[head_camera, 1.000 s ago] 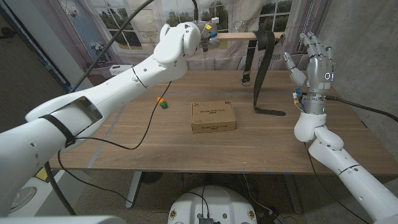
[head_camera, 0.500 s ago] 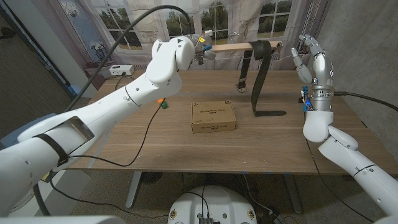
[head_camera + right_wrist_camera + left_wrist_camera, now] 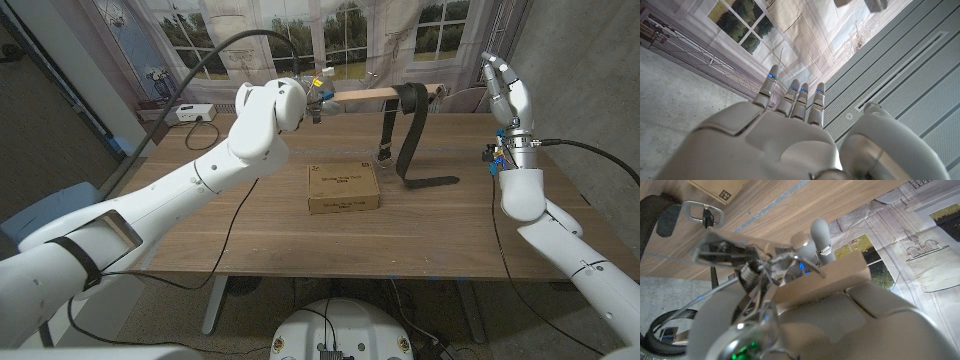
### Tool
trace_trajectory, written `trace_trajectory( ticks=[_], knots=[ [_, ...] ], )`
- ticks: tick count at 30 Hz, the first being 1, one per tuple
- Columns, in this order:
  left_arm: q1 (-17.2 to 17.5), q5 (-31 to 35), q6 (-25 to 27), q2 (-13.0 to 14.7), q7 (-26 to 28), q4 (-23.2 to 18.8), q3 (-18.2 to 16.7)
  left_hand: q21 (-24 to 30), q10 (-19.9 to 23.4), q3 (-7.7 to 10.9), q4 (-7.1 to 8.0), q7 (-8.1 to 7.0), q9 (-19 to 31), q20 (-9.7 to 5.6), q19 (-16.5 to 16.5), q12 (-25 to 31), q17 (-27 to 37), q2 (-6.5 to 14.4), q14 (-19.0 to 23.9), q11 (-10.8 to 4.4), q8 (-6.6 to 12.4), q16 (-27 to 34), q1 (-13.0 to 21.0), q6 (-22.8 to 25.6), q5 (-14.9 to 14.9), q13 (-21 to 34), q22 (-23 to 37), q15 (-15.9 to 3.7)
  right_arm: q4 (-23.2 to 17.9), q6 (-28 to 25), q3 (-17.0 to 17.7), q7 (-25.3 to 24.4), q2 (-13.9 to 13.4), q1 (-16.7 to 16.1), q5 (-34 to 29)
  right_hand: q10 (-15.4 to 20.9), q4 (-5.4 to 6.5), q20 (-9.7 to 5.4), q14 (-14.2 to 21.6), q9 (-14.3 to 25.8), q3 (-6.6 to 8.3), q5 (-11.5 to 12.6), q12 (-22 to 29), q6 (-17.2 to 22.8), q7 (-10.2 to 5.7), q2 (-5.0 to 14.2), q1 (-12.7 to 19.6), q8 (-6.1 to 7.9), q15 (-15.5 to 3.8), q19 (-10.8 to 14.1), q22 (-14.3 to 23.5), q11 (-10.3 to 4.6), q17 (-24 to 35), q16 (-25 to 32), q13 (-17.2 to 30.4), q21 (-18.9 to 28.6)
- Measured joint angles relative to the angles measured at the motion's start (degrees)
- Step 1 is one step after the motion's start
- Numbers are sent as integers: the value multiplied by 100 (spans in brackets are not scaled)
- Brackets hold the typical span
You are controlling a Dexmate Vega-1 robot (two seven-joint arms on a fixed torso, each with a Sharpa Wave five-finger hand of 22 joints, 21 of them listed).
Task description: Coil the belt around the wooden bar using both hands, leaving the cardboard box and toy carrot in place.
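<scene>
The wooden bar (image 3: 375, 94) is held level above the table's far side; my left hand (image 3: 317, 96) grips its left end. In the left wrist view the fingers (image 3: 820, 236) of that hand (image 3: 790, 320) wrap the bar's end (image 3: 832, 282). The dark belt (image 3: 411, 120) hangs over the bar near its right end. Its buckle end (image 3: 383, 153) dangles and its tail (image 3: 435, 182) lies on the wood. My right hand (image 3: 505, 88) is raised to the right of the bar, fingers bent over toward the thumb, holding nothing. The cardboard box (image 3: 343, 187) lies mid-table.
The belt's metal buckle (image 3: 704, 215) and a corner of the box (image 3: 720, 187) show past my left hand. A white device (image 3: 195, 113) sits at the table's (image 3: 300, 245) far left corner. A grey wall (image 3: 590, 80) stands close behind my right hand.
My left arm has dropped and pulled back, bringing the bar and belt lower. My right hand has lifted and turned edge-on. My left arm now covers where the carrot lay.
</scene>
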Motion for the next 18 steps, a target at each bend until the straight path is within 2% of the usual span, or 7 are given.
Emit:
trace_trajectory(
  ticks=[1,2,10,11,12,16,18],
  knots=[
    [11,263,108,3,-333,-9,0,0,0,0,0,-6,0,0,0,0,0,0,0,0,0,0,0,-6,0,0,0,0,13,57,203,118,57,-39,136,0,0,0,-1,0,0,0,0,0,0,0,0,0,-1,0,0,0,-10,0,0,-7],
    [44,305,118,9,-387,-33,-1,-5,0,0,0,-6,0,0,0,0,0,0,0,0,-1,0,0,-6,0,0,-8,0,13,77,203,160,57,-39,188,0,0,0,-10,0,0,2,0,0,0,0,0,0,-10,0,0,0,-12,0,0,-7],
    [301,305,118,-17,-387,-64,-8,-23,0,0,0,-6,-28,0,0,0,-17,8,0,0,-4,0,-9,-6,0,0,-27,0,13,299,203,883,57,-39,1148,1,0,-31,-40,0,0,2,0,1,0,39,-38,0,20,-30,0,0,-61,0,-26,-51],
    [334,1115,55,-30,-972,-49,-16,-23,0,0,0,-7,-34,0,0,0,-17,0,0,0,-4,0,-18,-6,0,0,-27,0,-145,314,618,963,128,-248,1255,1,0,-31,-64,0,0,2,0,2,1,45,-45,0,-4,-31,0,0,-65,0,-26,-51],
    [402,1300,-20,-59,-1077,-10,-47,-23,0,0,0,-7,-49,0,0,0,-17,-6,0,0,-4,0,-25,-6,0,0,-27,0,-185,325,708,1036,160,-300,1352,1,0,-31,-70,0,0,2,0,21,20,46,-45,0,-10,-31,0,0,-65,0,-26,-51],
    [552,1300,-20,-136,-1077,102,-159,-23,-4,0,0,-29,-53,0,0,0,-10,0,0,-2,-6,0,-32,16,0,0,-27,0,-185,357,708,1205,160,-300,1567,1,24,-31,-70,1,-24,2,0,22,21,46,-45,0,-10,-30,0,-1,-91,0,-26,-95],
    [631,1739,-295,-188,-1375,174,-241,-23,-15,0,0,-30,-79,-7,-9,0,-1,0,-1,-12,-9,0,-32,14,0,-1,-27,-1,-306,373,949,1268,299,-438,1635,1,23,-31,-70,1,-24,2,0,0,43,60,-59,0,-10,-30,0,-1,-92,0,-26,-95]
  ],
)
